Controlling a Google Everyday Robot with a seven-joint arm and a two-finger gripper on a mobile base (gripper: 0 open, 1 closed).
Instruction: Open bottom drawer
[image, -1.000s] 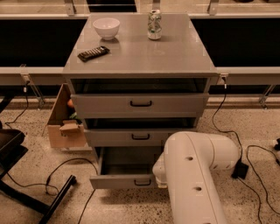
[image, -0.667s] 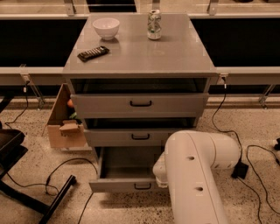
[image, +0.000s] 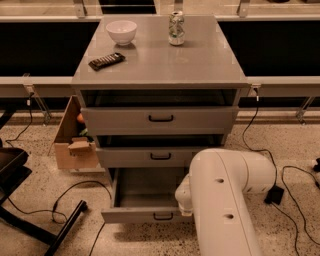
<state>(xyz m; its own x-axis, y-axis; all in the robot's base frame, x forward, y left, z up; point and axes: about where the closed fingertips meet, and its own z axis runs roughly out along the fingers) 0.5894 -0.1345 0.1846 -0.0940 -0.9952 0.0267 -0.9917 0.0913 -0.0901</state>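
Observation:
The bottom drawer (image: 140, 215) is the lowest grey front of the cabinet (image: 160, 65). It stands pulled well out toward me, its inside showing empty, with a small black bar handle (image: 163, 216) at the centre. My white arm (image: 225, 200) reaches in from the lower right and covers the right end of the drawer's front. The gripper (image: 183, 199) is at the arm's end, just right of the handle and above the drawer's front edge, mostly hidden by the arm.
The top drawer (image: 160, 120) and middle drawer (image: 160, 156) stand slightly ajar. A white bowl (image: 121, 31), a can (image: 175, 28) and a dark wrapped snack bar lie on the cabinet top. A cardboard box (image: 75, 140) sits left, with a black chair base (image: 30, 220) and floor cables (image: 295, 185).
The bottom drawer has slid a little further out toward me, and the arm's end has drawn back with it.

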